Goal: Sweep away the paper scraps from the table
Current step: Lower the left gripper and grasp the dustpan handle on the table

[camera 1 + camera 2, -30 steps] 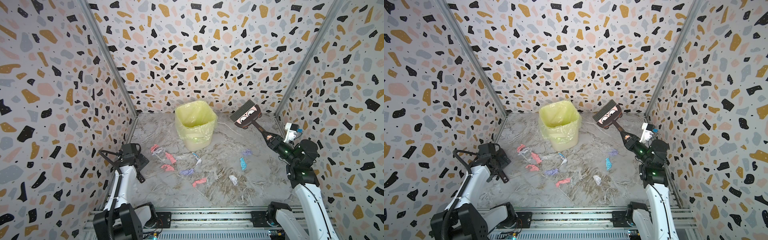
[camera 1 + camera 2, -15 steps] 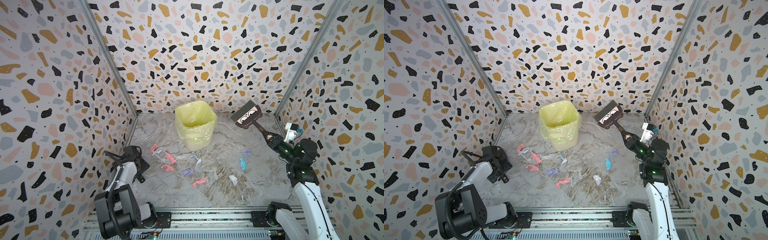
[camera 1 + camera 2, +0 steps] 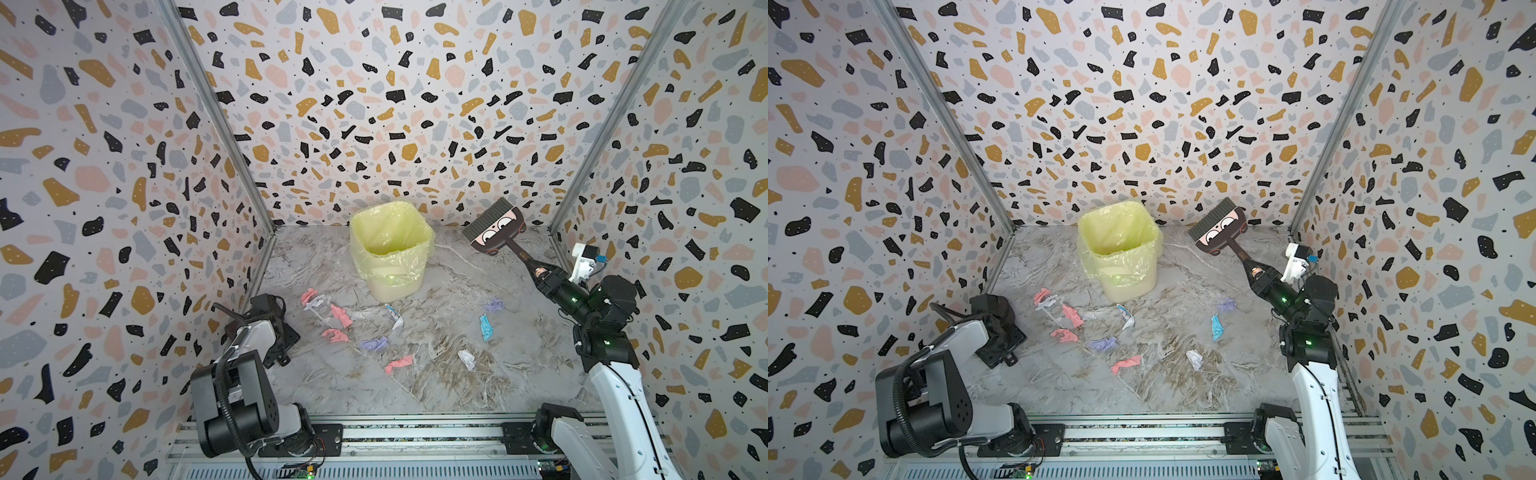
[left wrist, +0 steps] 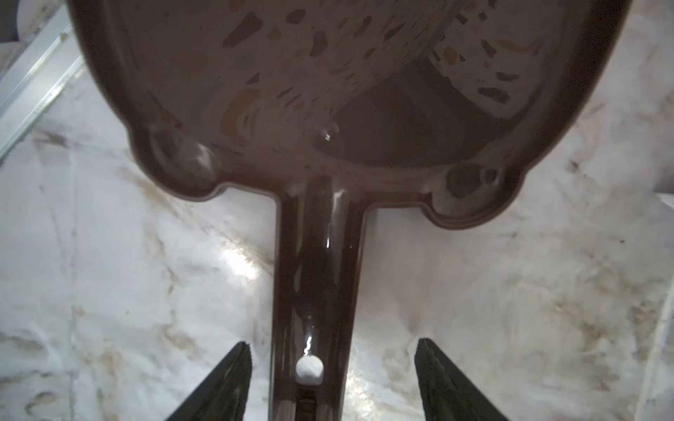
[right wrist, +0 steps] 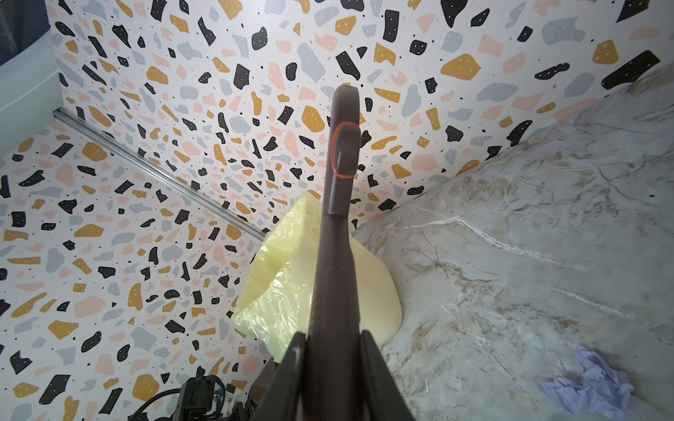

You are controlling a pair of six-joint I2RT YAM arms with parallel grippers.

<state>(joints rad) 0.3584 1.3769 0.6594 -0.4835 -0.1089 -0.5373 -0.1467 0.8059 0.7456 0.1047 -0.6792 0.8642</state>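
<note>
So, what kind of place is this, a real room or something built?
Probably a staged robot test booth, not a real room: terrazzo-print panels wall in a marble-pattern table, two robot arms stand on a rail at its front edge, and paper scraps lie scattered near a lined bin.

Glossy, mirror-smooth brown plastic is shown on the dustpan (image 4: 317, 109) between the left gripper's (image 4: 332, 350) matt black fingers (image 4: 226, 386), above a polished marble-look table (image 4: 109, 273). Beyond the right gripper (image 5: 333, 339), a smooth plastic brush handle (image 5: 333, 262), a crinkled translucent bin liner (image 5: 277, 291) and a crumpled lilac paper scrap (image 5: 587, 390) are seen.
</note>
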